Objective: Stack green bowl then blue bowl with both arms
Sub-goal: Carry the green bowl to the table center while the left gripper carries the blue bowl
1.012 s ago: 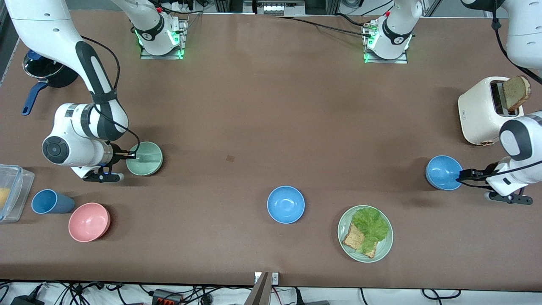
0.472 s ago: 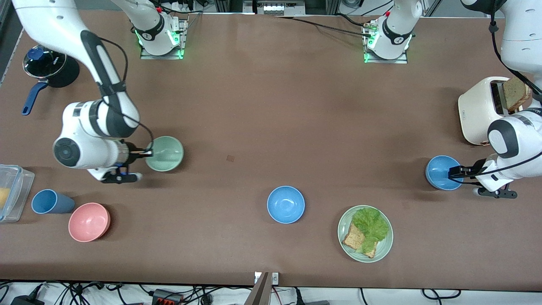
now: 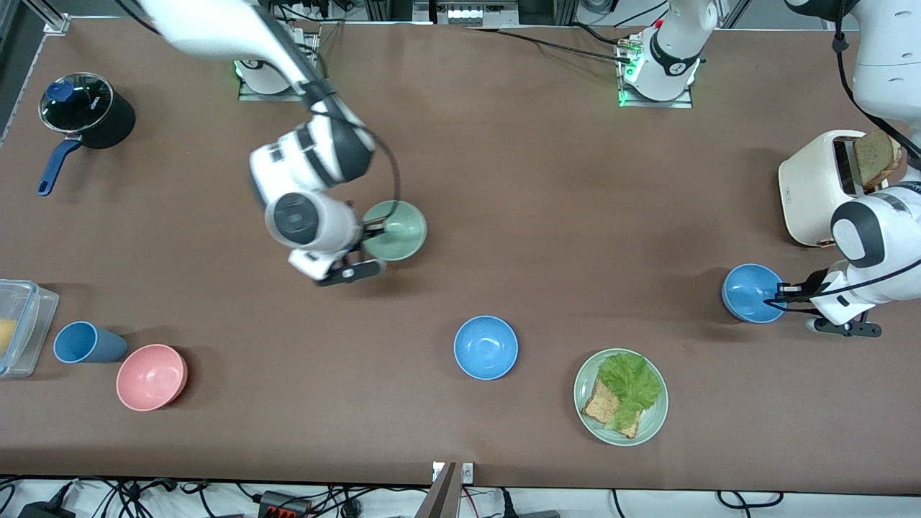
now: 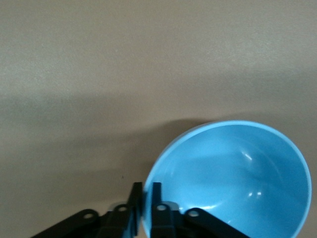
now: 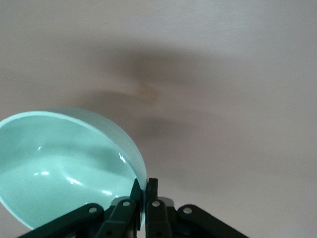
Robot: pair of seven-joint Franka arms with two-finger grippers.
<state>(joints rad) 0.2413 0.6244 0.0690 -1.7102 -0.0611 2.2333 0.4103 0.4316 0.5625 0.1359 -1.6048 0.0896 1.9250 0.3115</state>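
The right arm's black two-finger gripper (image 3: 374,232) was pinched on the rim of the small, round, glossy mint-green bowl (image 3: 395,230), one finger inside the wall and one outside, as the right wrist view showed (image 5: 142,196). The green bowl (image 5: 64,166) hung in the air, tilted, over the bare matte brown table (image 3: 504,180), its smooth inner surface catching small white glints.

The left arm's black gripper (image 3: 786,291) was likewise clamped on the rim of a small, round, glossy sky-blue bowl (image 3: 750,292) toward the left arm's end of the table, nearer to the front camera than the rounded cream-white toaster (image 3: 817,187) with a coarse brown slice of bread (image 3: 876,157) standing out of its slot. In the left wrist view the thin fingers (image 4: 134,196) straddled the bowl's wall (image 4: 233,173); whether this bowl rested on the table or was lifted could not be told.

A second, identical sky-blue bowl (image 3: 486,347) sat upright near the middle of the table. Beside it, toward the left arm's end, lay a flat pale green plate (image 3: 655,417) bearing crinkled lettuce (image 3: 631,381) and grainy bread (image 3: 597,404). Toward the right arm's end stood a glossy pink bowl (image 3: 151,376), a blue cup (image 3: 85,343) on its side, a clear plastic box (image 3: 25,324) and a black saucepan with a glass lid (image 3: 83,111).
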